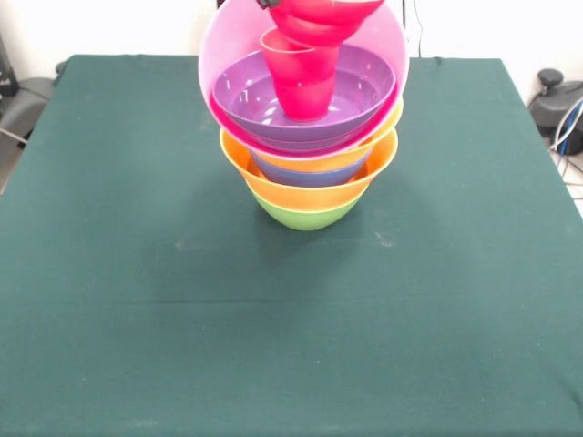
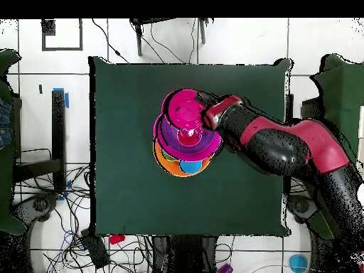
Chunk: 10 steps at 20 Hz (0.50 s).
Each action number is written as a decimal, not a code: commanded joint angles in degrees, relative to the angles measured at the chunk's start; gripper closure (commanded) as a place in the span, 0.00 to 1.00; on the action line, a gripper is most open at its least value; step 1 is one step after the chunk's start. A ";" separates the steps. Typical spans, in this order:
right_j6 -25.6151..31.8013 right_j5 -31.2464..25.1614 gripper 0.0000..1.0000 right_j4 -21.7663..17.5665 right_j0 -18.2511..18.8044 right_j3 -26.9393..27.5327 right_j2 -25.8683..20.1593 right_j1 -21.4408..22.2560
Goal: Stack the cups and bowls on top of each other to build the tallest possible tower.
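Note:
The tower stands mid-table: a green bowl (image 1: 305, 217) as base, an orange bowl (image 1: 273, 187), a blue bowl (image 1: 305, 175) and a second orange bowl (image 1: 351, 157) above it. On top, the large pink bowl (image 1: 228, 55) tilts toward the camera, with the purple bowl (image 1: 250, 105) and a red cup (image 1: 305, 82) inside. The small red bowl (image 1: 332, 16) hangs over the cup at the top edge. My gripper (image 1: 267, 4) is at that bowl's rim. In the overhead view it (image 2: 207, 117) reaches from the right to the red bowl (image 2: 186, 108) above the tower (image 2: 178, 163).
The dark green table (image 1: 137, 300) surrounds the tower. My arm (image 2: 284, 146) crosses the table's right side in the overhead view. Cables and gear lie on the floor around the table (image 2: 64, 206).

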<state>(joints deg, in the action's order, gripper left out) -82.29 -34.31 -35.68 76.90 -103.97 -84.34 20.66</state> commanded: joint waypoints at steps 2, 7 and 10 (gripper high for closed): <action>19.81 -9.59 1.00 -1.29 -1.39 2.97 3.64 -0.51; 19.39 -10.18 1.00 -1.07 -1.16 2.45 3.43 0.26; 19.82 -10.97 1.00 -1.25 -0.85 2.24 3.44 0.38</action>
<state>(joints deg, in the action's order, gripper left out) -82.29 -36.81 -35.68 76.98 -103.91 -84.37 20.81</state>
